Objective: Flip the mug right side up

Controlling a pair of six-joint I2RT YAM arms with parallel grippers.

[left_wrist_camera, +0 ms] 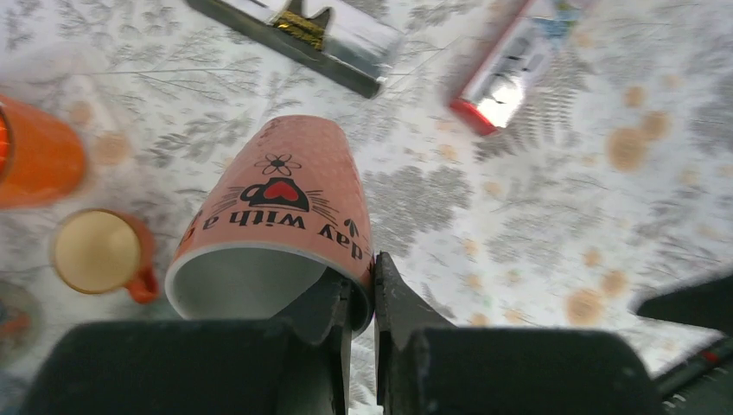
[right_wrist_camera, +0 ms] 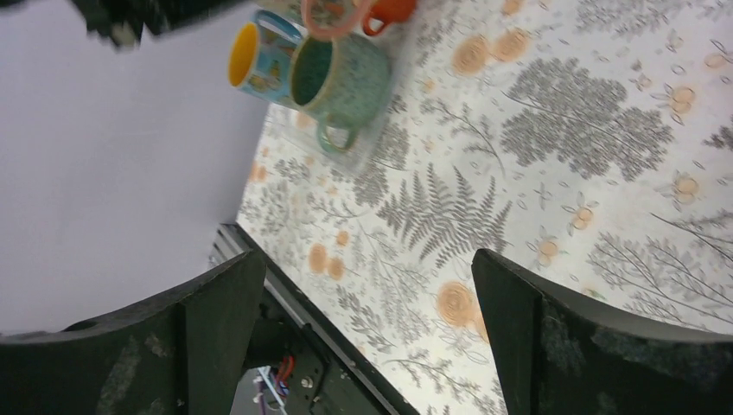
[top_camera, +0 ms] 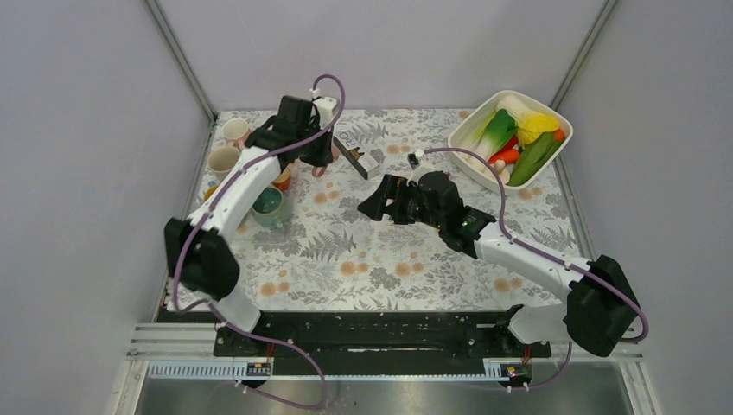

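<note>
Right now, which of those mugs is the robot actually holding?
The pink mug with black lettering, its rim pinched by the left tool; the orange mug and teal mug stand free.

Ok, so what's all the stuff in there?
pink mug: one, pink, tilted, held by rim
cream mugs: two, cream, far left
teal mug: one, teal, left side
blue mug: one, blue and yellow, beside teal mug
orange cups: two, orange, near pink mug
box: one, dark and silver, far middle
packet: one, silver, red end, near box
bowl: one, white, far right
toy vegetables: several, green, yellow, orange, in bowl
left gripper: one, black, shut on pink mug
right gripper: one, black, open, mid-table
</note>
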